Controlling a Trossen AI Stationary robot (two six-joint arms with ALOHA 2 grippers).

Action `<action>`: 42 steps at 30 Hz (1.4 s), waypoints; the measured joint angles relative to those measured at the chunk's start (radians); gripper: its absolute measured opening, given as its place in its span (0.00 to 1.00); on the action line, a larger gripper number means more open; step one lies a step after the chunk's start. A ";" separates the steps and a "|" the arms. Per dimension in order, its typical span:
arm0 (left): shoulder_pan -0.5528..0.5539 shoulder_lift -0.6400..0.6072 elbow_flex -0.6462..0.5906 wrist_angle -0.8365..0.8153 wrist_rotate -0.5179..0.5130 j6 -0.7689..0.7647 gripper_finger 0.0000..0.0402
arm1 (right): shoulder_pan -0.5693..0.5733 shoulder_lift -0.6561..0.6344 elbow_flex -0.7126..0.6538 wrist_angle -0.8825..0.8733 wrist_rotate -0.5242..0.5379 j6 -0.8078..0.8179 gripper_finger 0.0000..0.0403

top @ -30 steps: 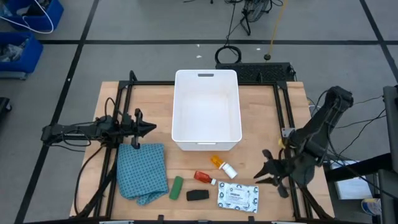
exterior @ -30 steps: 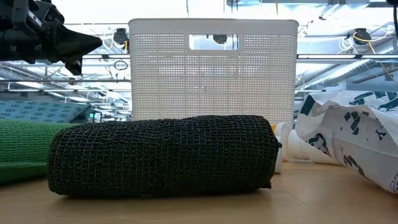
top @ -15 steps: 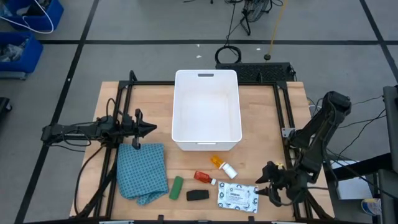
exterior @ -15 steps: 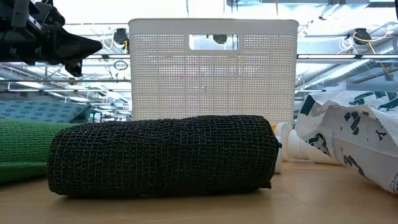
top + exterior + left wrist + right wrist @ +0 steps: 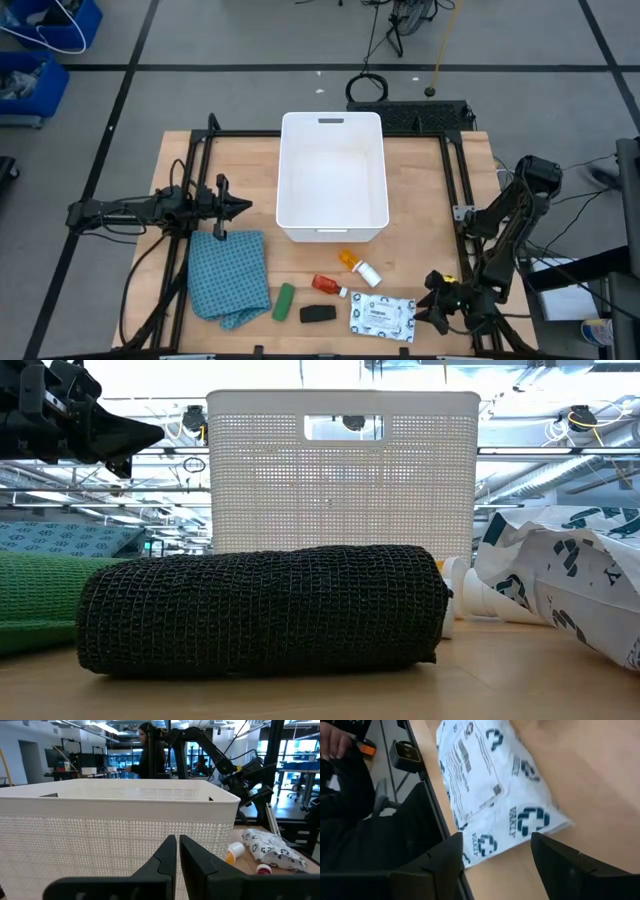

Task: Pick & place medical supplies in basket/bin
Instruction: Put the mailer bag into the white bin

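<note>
Nearest us, our right gripper (image 5: 432,312) hung partly open just beside the white packet (image 5: 383,317). The black piece (image 5: 318,314), green piece (image 5: 284,301), tube (image 5: 327,285) and bottle (image 5: 358,266) lay untouched; beyond, the bin (image 5: 333,232) held nothing. Our left gripper (image 5: 240,207) waited, closed.

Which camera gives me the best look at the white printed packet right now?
The right wrist view: the white printed packet fills it, print legible, just beyond the open right gripper. The high view shows it whole but small; the low view only its crumpled edge; the left wrist view shows it distant.
</note>
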 joint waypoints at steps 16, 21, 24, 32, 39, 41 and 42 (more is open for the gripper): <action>0.000 0.000 0.000 0.000 0.000 -0.003 0.06 | -0.008 0.149 0.000 0.026 0.001 0.099 0.56; 0.000 0.000 0.000 0.000 0.001 -0.003 0.06 | -0.015 0.173 0.000 0.060 0.002 0.057 0.56; 0.000 0.000 0.000 -0.001 0.001 -0.003 0.06 | -0.015 0.172 0.000 0.058 0.007 0.042 0.55; 0.000 0.000 0.000 0.000 0.001 -0.003 0.06 | -0.015 0.172 0.000 0.030 0.027 0.024 0.30; 0.000 0.000 0.000 -0.001 0.001 -0.003 0.06 | -0.012 0.156 0.000 0.033 0.027 -0.002 0.02; 0.000 0.000 0.000 -0.001 0.001 -0.003 0.06 | -0.012 0.134 0.000 0.050 0.027 -0.024 0.01; 0.000 0.000 0.000 -0.001 0.001 -0.003 0.06 | -0.012 0.125 0.000 0.064 0.027 -0.044 0.01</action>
